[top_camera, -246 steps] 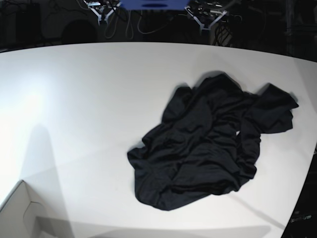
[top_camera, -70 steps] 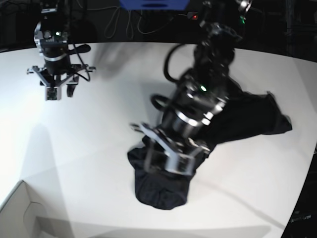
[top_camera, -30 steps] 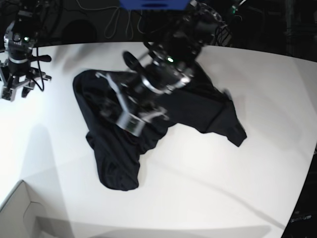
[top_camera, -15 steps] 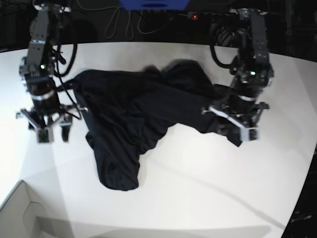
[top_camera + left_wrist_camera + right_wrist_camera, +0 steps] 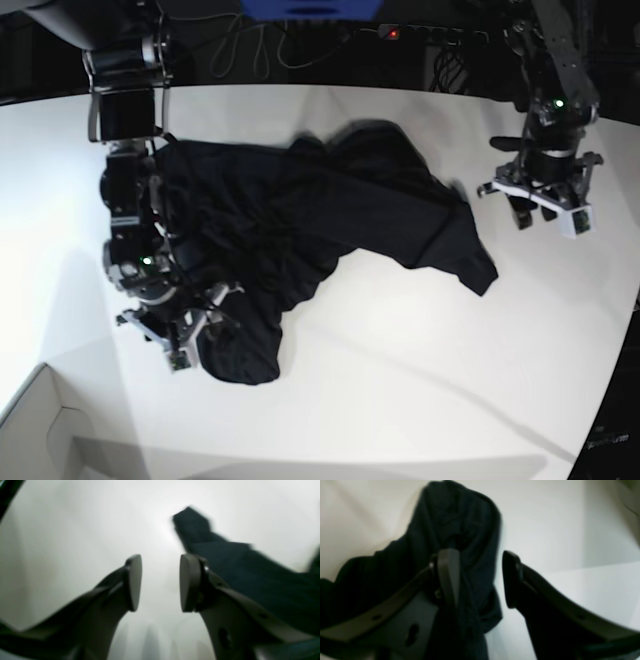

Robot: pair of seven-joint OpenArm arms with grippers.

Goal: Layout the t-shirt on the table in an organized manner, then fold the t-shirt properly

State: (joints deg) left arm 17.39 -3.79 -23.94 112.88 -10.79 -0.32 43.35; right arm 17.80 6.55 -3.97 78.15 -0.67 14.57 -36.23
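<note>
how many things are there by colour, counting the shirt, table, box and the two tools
black: 3 - t-shirt, left tool, right tool
white: 2 - table, box
total: 5

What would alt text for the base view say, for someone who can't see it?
A crumpled black t-shirt sprawls across a glossy white table. One robot arm's open right gripper hangs over its lower left end; the open left gripper hovers off to its right.
</note>
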